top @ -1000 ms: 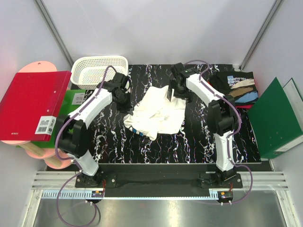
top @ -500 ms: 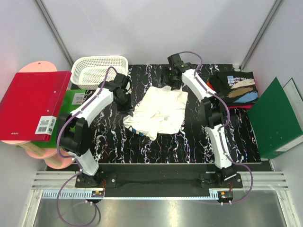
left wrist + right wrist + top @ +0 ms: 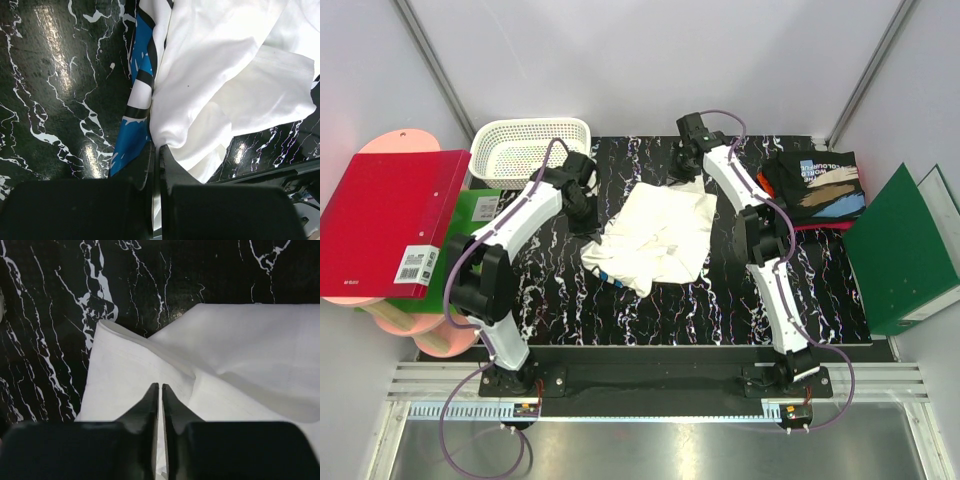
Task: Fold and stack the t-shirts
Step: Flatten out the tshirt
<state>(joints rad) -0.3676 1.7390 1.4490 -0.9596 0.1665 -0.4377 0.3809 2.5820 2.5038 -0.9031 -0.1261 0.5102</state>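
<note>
Top external shows the white t-shirt [image 3: 655, 240] crumpled in the middle of the table [image 3: 840, 290]. Your left gripper [image 3: 156, 150] pinches its left edge; farther back, your right gripper [image 3: 160, 389] is closing on the far corner. Draw them apart evenly and low to flatten it.

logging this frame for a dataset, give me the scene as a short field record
surface: black marbled table
main item: white t-shirt, crumpled mid-table, blue and black print showing at its left side
left end effector: shut on the white t-shirt's left edge
right end effector: closing on the white t-shirt's far edge
second item: black t-shirt, print up, far right of table
container: white lattice basket, far left corner
off-table: red binder left, green binder right
</note>
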